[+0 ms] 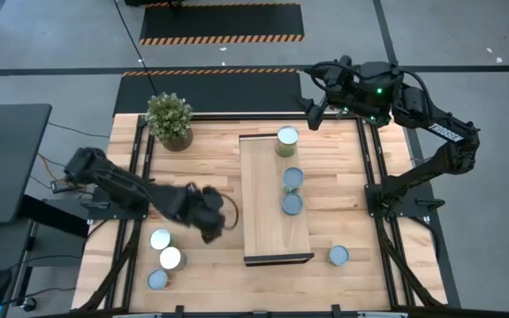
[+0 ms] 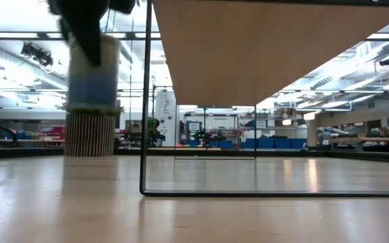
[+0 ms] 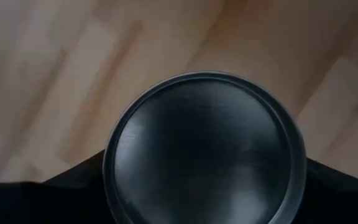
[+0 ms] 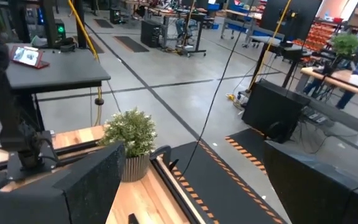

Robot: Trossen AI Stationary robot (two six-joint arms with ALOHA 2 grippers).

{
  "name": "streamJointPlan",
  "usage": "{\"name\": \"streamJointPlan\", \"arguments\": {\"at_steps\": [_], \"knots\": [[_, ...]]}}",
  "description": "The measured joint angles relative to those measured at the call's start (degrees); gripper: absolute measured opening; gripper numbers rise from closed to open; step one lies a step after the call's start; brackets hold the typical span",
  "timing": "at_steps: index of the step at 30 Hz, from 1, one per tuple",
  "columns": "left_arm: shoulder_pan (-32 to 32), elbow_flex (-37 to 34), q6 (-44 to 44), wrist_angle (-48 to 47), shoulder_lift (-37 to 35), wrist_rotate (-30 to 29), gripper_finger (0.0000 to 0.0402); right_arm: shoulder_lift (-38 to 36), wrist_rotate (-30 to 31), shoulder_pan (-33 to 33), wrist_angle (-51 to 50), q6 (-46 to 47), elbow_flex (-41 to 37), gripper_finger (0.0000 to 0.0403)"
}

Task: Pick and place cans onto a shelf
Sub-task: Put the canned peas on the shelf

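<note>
Can [image 3: 204, 149] clamped in left claw [image 1: 208, 221], left of shelf [image 1: 275, 201]; right claw [image 4: 185, 180] open, empty.

A potted plant [image 1: 169, 120] is seen on the table [image 1: 201, 168], at its far-left corner, well beyond the left gripper. A dark desk [image 1: 5, 163] stands off the table, to that gripper's left. Striped floor mats [image 1: 222, 23] lie behind the table.

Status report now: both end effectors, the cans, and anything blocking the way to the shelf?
Left end effector closed on a can, left of shelf. Right end effector open, parked at table's far edge. Three cans on shelf, four on table. Nothing blocking.
</note>
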Motion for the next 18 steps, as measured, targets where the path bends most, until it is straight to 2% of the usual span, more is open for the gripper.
{"name": "streamJointPlan", "arguments": {"at_steps": [4,10,13,18], "knots": [[6.99,0.0,16.3,0.78,-5.88,2.78,0.0308,0.0,-3.17,0.0,-1.53,0.16,0.0,0.0384],[18.37,0.0,41.13,3.04,-11.39,10.79,0.0308,-0.01,-7.97,0.0,-6.42,2.48,0.0,0.0384],[24.13,0.65,48.68,4.81,-12.12,15.44,0.0309,-0.33,-9.69,0.0,-9.44,5.16,0.0,0.0384],[32.83,7.84,57.19,4.39,-8.83,19.47,0.0309,-1.39,-9.8,0.53,-13.1,9.43,0.0,0.0384]]}}
